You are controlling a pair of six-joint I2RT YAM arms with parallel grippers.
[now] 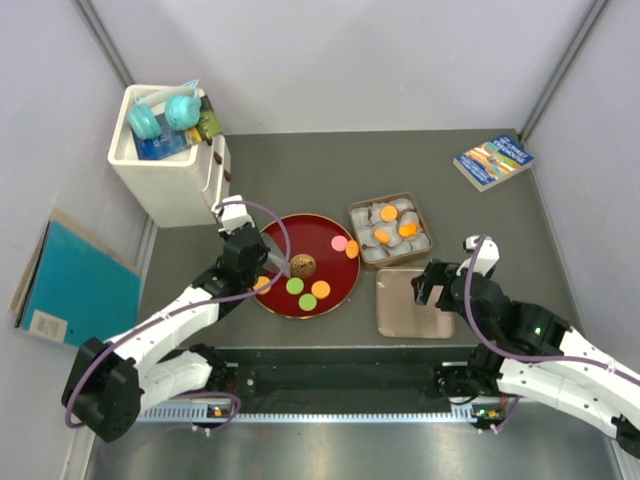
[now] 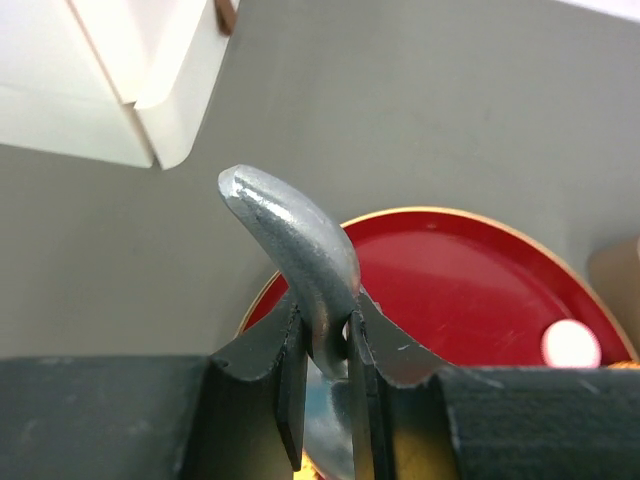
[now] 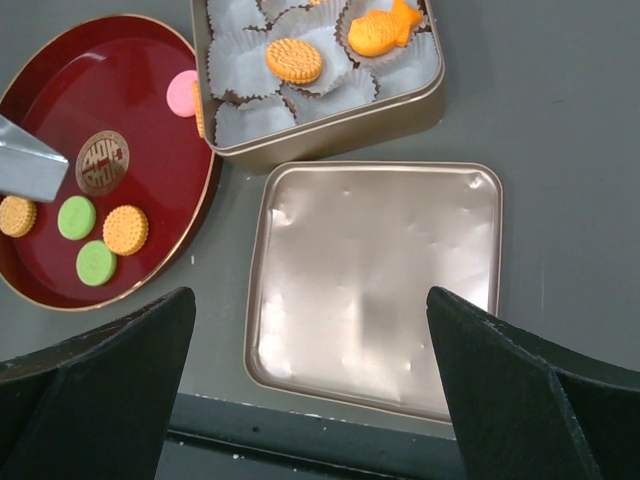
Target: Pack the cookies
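Several cookies lie on the red plate point(image 1: 300, 235): three orange ones point(image 1: 262, 284), two green ones point(image 1: 295, 286) and a pink one point(image 1: 340, 243). They also show in the right wrist view, such as a green one point(image 3: 76, 217). The tin point(image 1: 352, 215) of paper cups holds a round orange cookie point(image 3: 294, 60) and a fish-shaped one point(image 3: 385, 28). My left gripper point(image 1: 262, 263) is shut on a silver metal tool point(image 2: 300, 250), whose flat end point(image 3: 30, 160) is over the plate's left side. My right gripper point(image 3: 310, 390) is open and empty above the tin's lid point(image 3: 375, 270).
A white box point(image 1: 170, 180) with headphones stands at the back left. A book point(image 1: 493, 160) lies at the back right. A teal folder point(image 1: 75, 285) lies left of the table. A black rail point(image 1: 340, 375) runs along the near edge.
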